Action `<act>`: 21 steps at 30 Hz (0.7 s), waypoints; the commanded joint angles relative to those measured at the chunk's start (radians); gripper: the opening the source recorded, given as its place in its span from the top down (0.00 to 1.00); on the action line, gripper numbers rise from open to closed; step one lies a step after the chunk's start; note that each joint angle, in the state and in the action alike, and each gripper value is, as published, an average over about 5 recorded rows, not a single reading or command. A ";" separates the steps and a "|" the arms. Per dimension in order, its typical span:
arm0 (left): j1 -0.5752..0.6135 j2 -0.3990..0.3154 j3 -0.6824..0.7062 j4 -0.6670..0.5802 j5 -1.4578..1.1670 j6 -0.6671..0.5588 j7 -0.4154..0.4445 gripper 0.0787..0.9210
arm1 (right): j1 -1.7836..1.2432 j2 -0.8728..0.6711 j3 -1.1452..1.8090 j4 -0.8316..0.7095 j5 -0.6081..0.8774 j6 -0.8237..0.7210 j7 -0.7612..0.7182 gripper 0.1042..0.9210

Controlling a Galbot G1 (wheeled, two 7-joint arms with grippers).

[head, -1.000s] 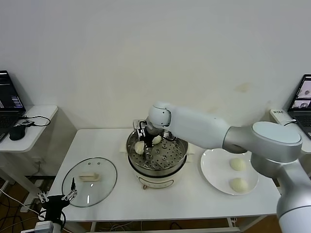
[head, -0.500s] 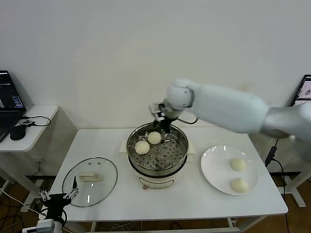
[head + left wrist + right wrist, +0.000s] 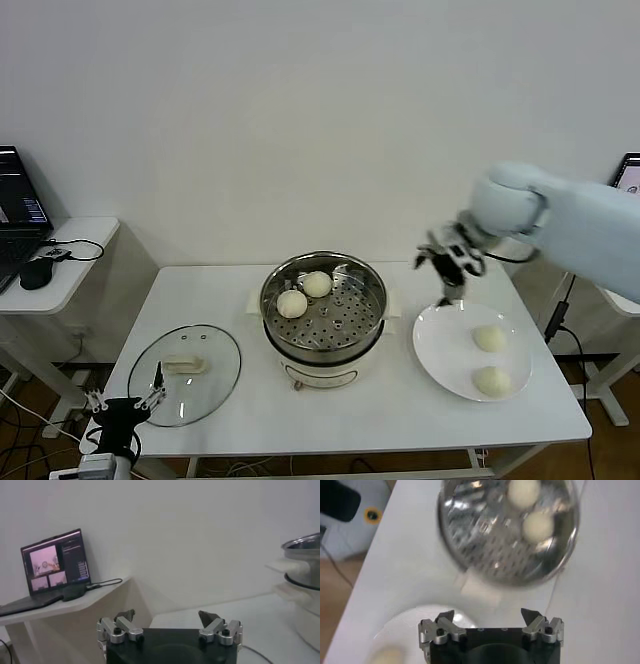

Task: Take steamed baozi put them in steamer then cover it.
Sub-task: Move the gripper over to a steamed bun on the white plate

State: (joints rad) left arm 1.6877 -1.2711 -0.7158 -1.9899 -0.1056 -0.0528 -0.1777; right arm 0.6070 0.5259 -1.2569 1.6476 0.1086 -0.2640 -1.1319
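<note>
White table (image 3: 230, 300): bears everything listed below.

Steamer (image 3: 324, 312): round steel pot on cream-white base, upright at table centre, mouth facing up, uncovered. Being round, it shows no long axis.

White plate (image 3: 450, 355): flat, just to the steamer's right.

Glass lid (image 3: 185, 372): lies flat at the table's front left, cream handle up, well apart from the steamer.

Right gripper (image 3: 447, 268): hangs above the plate's far edge, fingers spread wide, holding nothing.

Left gripper (image 3: 125, 404): held up at the table's front left corner, beside the lid; fingers wide apart, empty.

Steamed baozi, four: two (image 3: 305, 294) touching on the perforated tray, far-left part; two (image 3: 490, 359) apart on the plate. Round; no evident direction.
</note>
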 commanded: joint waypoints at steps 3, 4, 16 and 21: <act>0.013 -0.010 0.010 0.002 0.021 -0.002 -0.001 0.12 | -0.538 -0.322 0.361 0.064 -0.240 0.102 0.008 0.12; 0.014 -0.011 0.010 0.002 0.024 -0.001 -0.001 0.12 | -0.603 -0.317 0.409 0.051 -0.255 0.113 0.012 0.12; 0.037 -0.024 -0.015 0.006 0.052 0.004 0.000 0.12 | -0.967 -0.138 0.722 -0.120 -0.364 0.146 0.029 0.12; 0.042 -0.022 -0.027 0.014 0.051 0.003 -0.001 0.12 | -0.962 -0.083 0.719 -0.187 -0.381 0.140 0.034 0.12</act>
State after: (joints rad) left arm 1.7244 -1.2933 -0.7320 -1.9823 -0.0602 -0.0494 -0.1780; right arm -0.1479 0.3816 -0.7007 1.5654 -0.1922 -0.1426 -1.1023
